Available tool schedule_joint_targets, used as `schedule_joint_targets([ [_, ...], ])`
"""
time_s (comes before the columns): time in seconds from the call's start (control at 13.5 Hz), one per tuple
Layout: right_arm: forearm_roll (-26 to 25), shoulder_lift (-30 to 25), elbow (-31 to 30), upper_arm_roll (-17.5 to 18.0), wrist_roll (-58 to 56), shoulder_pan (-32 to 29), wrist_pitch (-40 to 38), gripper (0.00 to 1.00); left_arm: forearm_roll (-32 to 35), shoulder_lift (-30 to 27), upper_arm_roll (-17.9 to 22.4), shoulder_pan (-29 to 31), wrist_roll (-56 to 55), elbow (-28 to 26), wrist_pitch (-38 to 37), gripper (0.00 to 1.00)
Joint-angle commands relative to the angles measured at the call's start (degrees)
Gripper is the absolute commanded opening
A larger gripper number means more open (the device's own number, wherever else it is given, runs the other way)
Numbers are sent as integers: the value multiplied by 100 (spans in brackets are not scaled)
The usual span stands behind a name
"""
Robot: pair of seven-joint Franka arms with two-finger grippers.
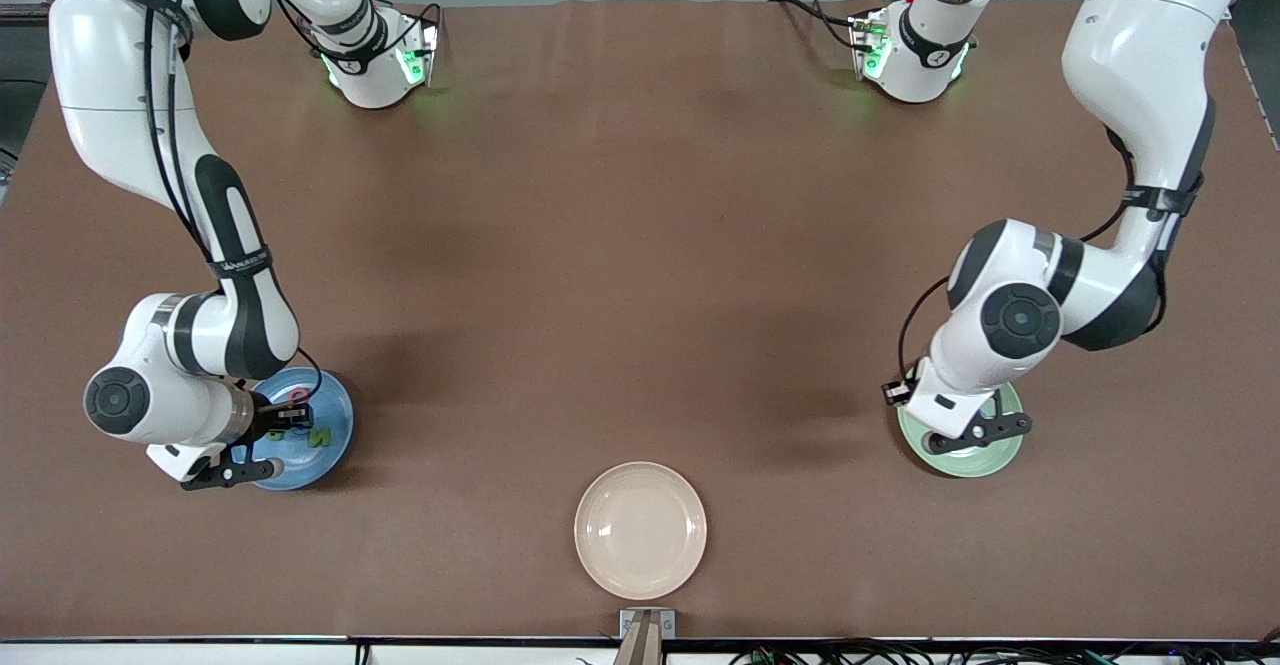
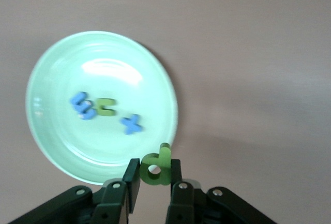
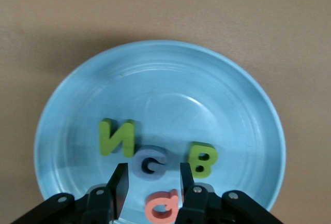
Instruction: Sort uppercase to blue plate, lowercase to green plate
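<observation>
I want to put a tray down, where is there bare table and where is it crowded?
Bare table runs between the blue plate and green plate, farther from the camera than the beige plate. Both coloured plates are crowded: right gripper over blue, left gripper gripping the green p over green.

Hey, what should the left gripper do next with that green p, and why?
Probably lower and open: the left gripper holds the green p over the green plate's rim, where m, u and x already lie.
</observation>
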Motion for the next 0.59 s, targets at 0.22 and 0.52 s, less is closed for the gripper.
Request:
schedule_joint_targets([
  [0.22, -12, -128, 20, 126, -97, -95, -21, 76, 107, 188, -41, 783, 243, -195, -81, 2],
  [0.52, -3, -794, 21, 134, -88, -68, -353, 99, 98, 417, -41, 793, 129, -178, -20, 17],
])
